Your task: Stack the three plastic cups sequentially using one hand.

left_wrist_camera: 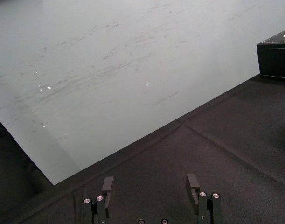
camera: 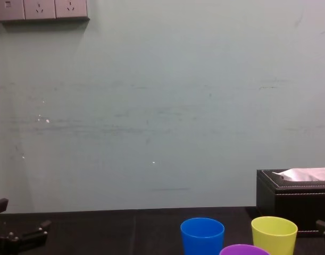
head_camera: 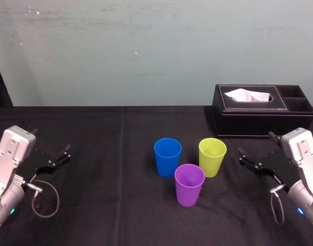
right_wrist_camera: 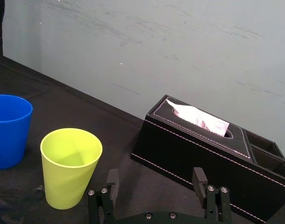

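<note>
Three plastic cups stand upright and apart in a close cluster mid-table: blue cup (head_camera: 167, 156) (right_wrist_camera: 9, 130) (camera: 202, 235), yellow-green cup (head_camera: 212, 156) (right_wrist_camera: 70, 165) (camera: 274, 232) and purple cup (head_camera: 189, 184) (camera: 244, 250) nearest me. My right gripper (head_camera: 256, 143) (right_wrist_camera: 156, 177) hovers open and empty to the right of the yellow-green cup, a short gap away and pointing past it. Far to the left of the cups, my left gripper (head_camera: 51, 141) (left_wrist_camera: 150, 184) rests open with nothing between its fingers.
A black tissue box (head_camera: 264, 110) (right_wrist_camera: 203, 149) (camera: 295, 196) with a side compartment stands at the back right, behind the right gripper. A black cloth (head_camera: 110, 205) covers the table. A pale wall (head_camera: 146, 51) closes the far edge.
</note>
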Available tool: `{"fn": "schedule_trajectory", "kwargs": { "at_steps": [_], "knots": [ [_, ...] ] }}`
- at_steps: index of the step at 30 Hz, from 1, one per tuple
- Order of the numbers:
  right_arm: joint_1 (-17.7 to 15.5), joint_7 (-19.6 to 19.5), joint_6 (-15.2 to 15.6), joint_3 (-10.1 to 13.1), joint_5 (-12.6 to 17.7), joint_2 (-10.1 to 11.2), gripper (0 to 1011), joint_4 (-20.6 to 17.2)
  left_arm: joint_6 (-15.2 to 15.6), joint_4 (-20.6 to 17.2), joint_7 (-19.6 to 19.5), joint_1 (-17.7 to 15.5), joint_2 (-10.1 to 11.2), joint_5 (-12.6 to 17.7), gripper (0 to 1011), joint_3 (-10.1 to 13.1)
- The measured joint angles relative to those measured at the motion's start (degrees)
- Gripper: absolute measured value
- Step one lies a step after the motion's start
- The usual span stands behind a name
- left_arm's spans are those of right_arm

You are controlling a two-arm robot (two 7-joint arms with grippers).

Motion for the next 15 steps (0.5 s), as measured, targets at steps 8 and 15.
{"fn": "schedule_trajectory", "kwargs": {
  "at_steps": [8,15],
  "knots": [
    [0.0,0.0,0.0,0.0,0.0,0.0,1003,0.0,0.0,0.0,0.0,0.0,0.0,0.0,1000,0.0],
    [0.0,0.0,0.0,0.0,0.0,0.0,1003,0.0,0.0,0.0,0.0,0.0,0.0,0.0,1000,0.0]
  ]
}}
